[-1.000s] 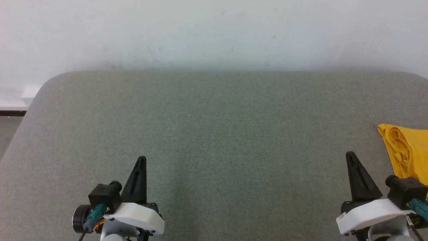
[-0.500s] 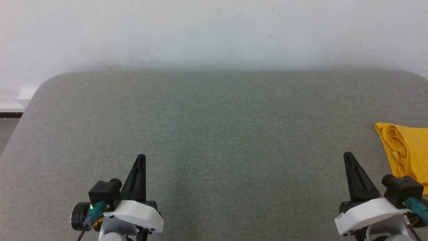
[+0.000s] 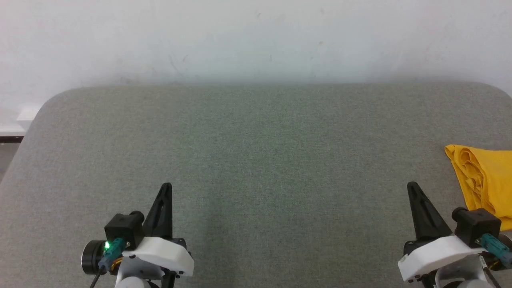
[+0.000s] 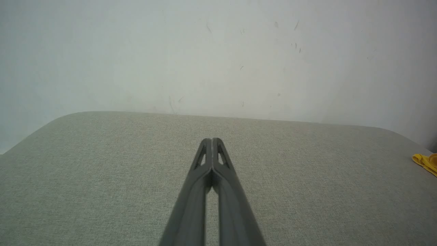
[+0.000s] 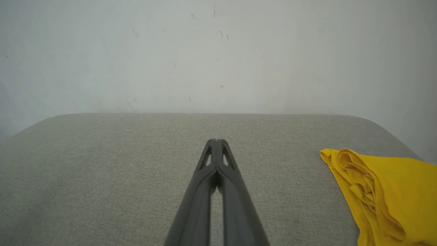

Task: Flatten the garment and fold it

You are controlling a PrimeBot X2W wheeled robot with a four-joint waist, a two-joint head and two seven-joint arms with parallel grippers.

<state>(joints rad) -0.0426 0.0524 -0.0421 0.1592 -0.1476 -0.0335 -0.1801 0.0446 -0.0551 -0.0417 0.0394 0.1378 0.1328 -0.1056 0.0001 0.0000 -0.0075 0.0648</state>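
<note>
Garment [image 3: 484, 176] lies bunched and untouched at 3 o'clock on the grey desk [image 3: 256, 152]; left fingers [image 3: 166, 196] at 7 and right fingers [image 3: 417, 196] at 5 o'clock are pressed together, empty, likely parked before the nearer right reaches over.

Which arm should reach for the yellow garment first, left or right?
Right, most likely. The right gripper sits just beside the bunched yellow garment, which lies at the right side of the grey table. The left gripper is far across the table. Both are shut and empty.
</note>
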